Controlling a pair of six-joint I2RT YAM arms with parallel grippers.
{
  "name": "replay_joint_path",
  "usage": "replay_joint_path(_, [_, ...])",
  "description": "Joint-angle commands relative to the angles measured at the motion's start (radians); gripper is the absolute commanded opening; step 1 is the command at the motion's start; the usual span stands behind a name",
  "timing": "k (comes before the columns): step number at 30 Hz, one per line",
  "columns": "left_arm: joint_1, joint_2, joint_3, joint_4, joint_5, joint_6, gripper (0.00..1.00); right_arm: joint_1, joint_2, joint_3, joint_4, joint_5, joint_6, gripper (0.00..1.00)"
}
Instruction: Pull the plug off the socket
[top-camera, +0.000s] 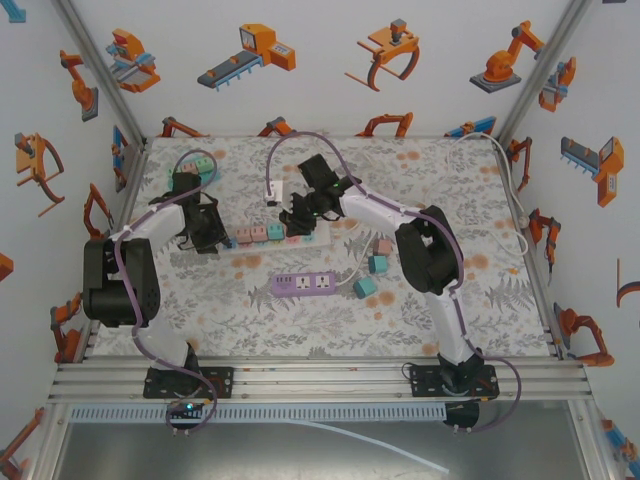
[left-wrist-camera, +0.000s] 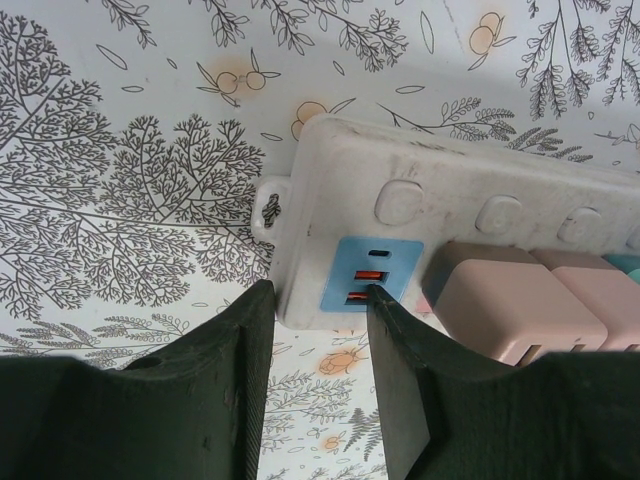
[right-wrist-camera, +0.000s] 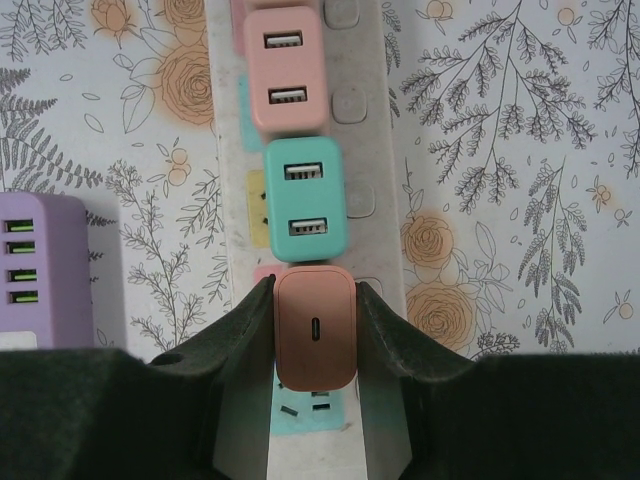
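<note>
Right hand (right-wrist-camera: 315, 288) clamping plug (right-wrist-camera: 316, 340), floral table (right-wrist-camera: 520, 200), patterned walls (top-camera: 330, 90)

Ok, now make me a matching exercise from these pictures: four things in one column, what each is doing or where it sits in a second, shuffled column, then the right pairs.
Things:
1. left hand
2. right hand
3. teal charger
4. purple power strip

States:
A. plugged into the white strip, not held by either hand
B. shut on the pink single-port charger
C. lying by itself, apart from the white strip
D. partly open over the white strip's end

Pairs: 1-D, 2-B, 3-A, 4-C
</note>
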Motion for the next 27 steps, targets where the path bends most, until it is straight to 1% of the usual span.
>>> replay_joint_path(1, [-0.021, 0.087, -0.037, -0.123, -0.021, 0.036, 0.43, 0.016, -0.042, 0.046, 0.052, -0.046, -0.012, 0.22])
replay_joint_path(5, [-0.024, 0.108, -0.046, -0.141, -0.023, 0.023, 0.43, 0.011, -0.039, 0.057, 0.071, -0.074, 0.049, 0.22])
replay_joint_path(6, [-0.023, 0.108, -0.046, -0.144, -0.026, 0.022, 0.43, 0.014, -0.037, 0.063, 0.052, -0.072, 0.023, 0.21])
replay_joint_path(8, [-0.021, 0.115, -0.041, -0.154, -0.037, 0.023, 0.43, 0.025, -0.025, 0.105, -0.045, -0.038, -0.066, 0.21])
replay_joint_path(10, [-0.022, 0.115, -0.039, -0.156, -0.042, 0.025, 0.44, 0.023, -0.021, 0.127, -0.070, -0.026, -0.068, 0.20])
replay_joint_path(12, [-0.022, 0.114, -0.043, -0.156, -0.048, 0.023, 0.44, 0.017, -0.028, 0.133, -0.044, -0.035, -0.021, 0.20])
replay_joint_path(14, [-0.022, 0.113, -0.044, -0.155, -0.050, 0.022, 0.44, 0.006, -0.032, 0.135, 0.013, -0.062, 0.058, 0.20])
replay_joint_path(15, [-0.021, 0.113, -0.044, -0.153, -0.051, 0.021, 0.44, 0.004, -0.031, 0.136, 0.024, -0.067, 0.069, 0.20])
replay_joint_path(18, [-0.023, 0.113, -0.043, -0.154, -0.050, 0.021, 0.44, 0.005, -0.030, 0.131, 0.011, -0.054, 0.038, 0.20])
replay_joint_path(23, [-0.020, 0.091, -0.036, -0.152, -0.047, 0.019, 0.44, 0.004, -0.055, 0.109, 0.012, -0.041, 0.028, 0.20])
replay_joint_path(25, [-0.016, 0.071, -0.021, -0.155, -0.039, 0.019, 0.44, 0.002, -0.067, 0.112, 0.012, -0.034, 0.041, 0.20])
replay_joint_path(27, [-0.010, 0.049, 0.004, -0.165, -0.030, 0.019, 0.45, -0.001, -0.083, 0.118, 0.016, -0.017, 0.090, 0.20])
